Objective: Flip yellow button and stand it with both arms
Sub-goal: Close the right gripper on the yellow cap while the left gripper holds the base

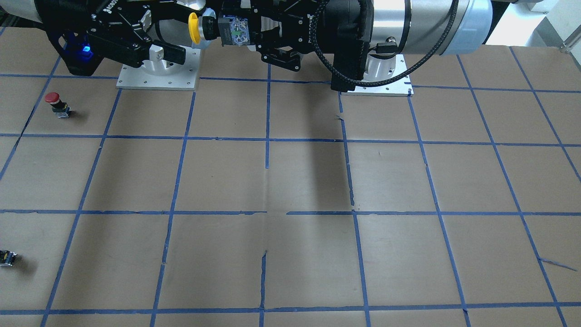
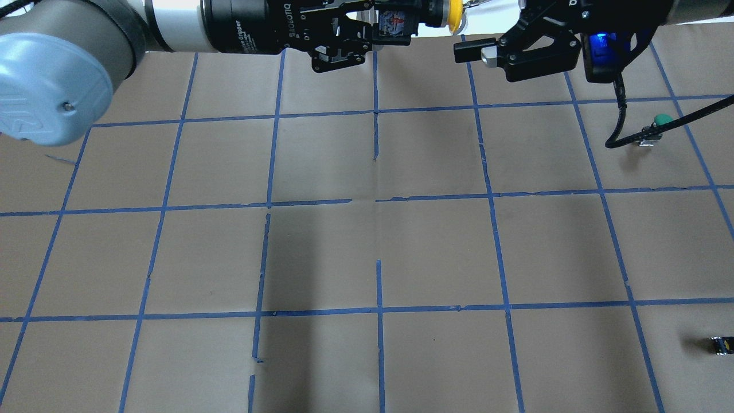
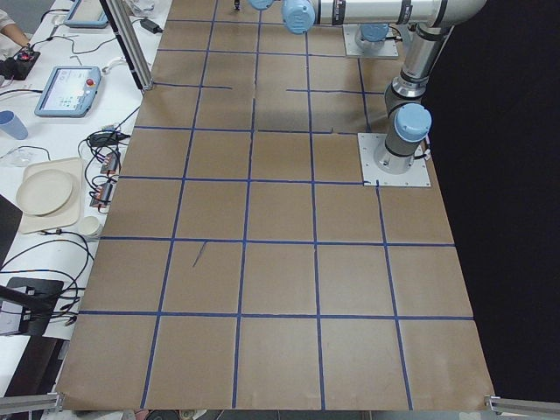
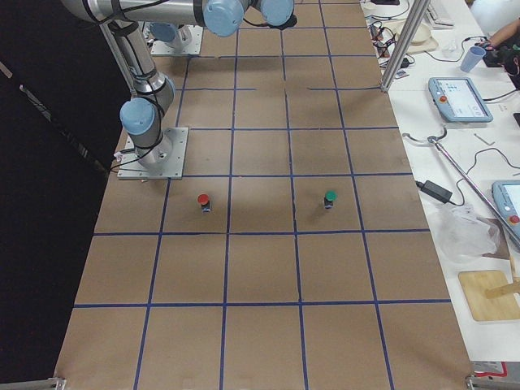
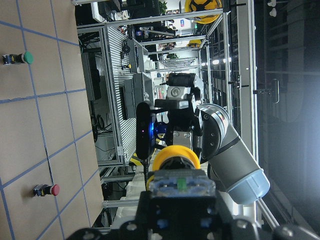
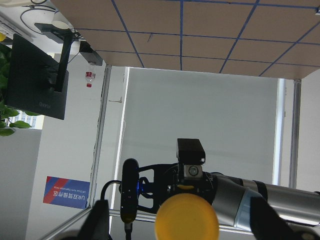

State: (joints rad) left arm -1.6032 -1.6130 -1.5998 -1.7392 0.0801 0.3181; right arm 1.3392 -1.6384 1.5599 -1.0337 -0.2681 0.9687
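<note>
My left gripper (image 2: 395, 23) is shut on the black-and-grey base of the yellow button (image 2: 454, 16) and holds it sideways, high above the table's robot-side edge, with the cap pointing at my right gripper (image 2: 479, 26). The right gripper is open, its lower finger (image 2: 473, 50) just below and beyond the cap. In the front-facing view the yellow button's cap (image 1: 194, 28) sits between the left gripper (image 1: 233, 32) and the right gripper's finger (image 1: 174, 53). In the right wrist view the cap (image 6: 186, 216) lies centred between my blurred open fingers. The left wrist view shows the button (image 5: 176, 159) in my jaws.
A red-capped button (image 1: 54, 102) stands on the brown, blue-taped table (image 1: 290, 181) on my right side. A green-capped button (image 2: 659, 121) stands nearby, with the right arm's cable over it. The tiny black-and-yellow thing at the top view's right edge is the red-capped button's base.
</note>
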